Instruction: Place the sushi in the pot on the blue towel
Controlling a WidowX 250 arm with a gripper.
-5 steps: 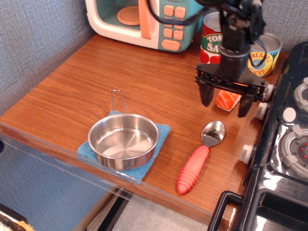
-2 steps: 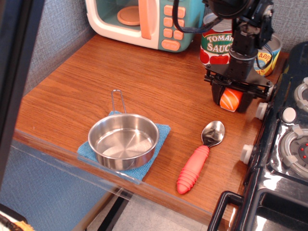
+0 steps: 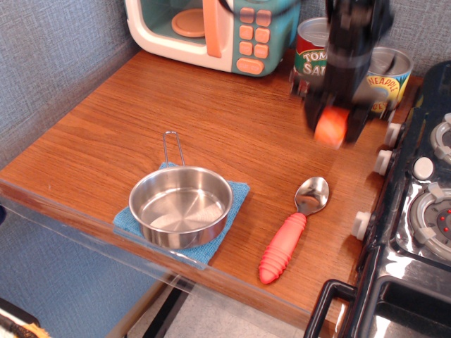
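Note:
The sushi (image 3: 331, 128) shows as a blurred orange lump held between the fingers of my gripper (image 3: 331, 127), lifted off the wooden counter at the right, in front of the cans. The gripper is shut on it. The pot (image 3: 180, 206), a shiny steel pan with a wire loop handle, stands empty on the blue towel (image 3: 236, 198) near the counter's front edge, well to the left of and below the gripper.
A red-handled spoon (image 3: 292, 230) lies right of the pot. A tomato sauce can (image 3: 310, 55) and a pineapple can (image 3: 386, 77) stand behind the gripper. A toy microwave (image 3: 211, 28) is at the back. A black stove (image 3: 423, 211) borders the right side.
The gripper came down around the sushi, shut on it, and has now lifted it off the counter, moving slightly up and left.

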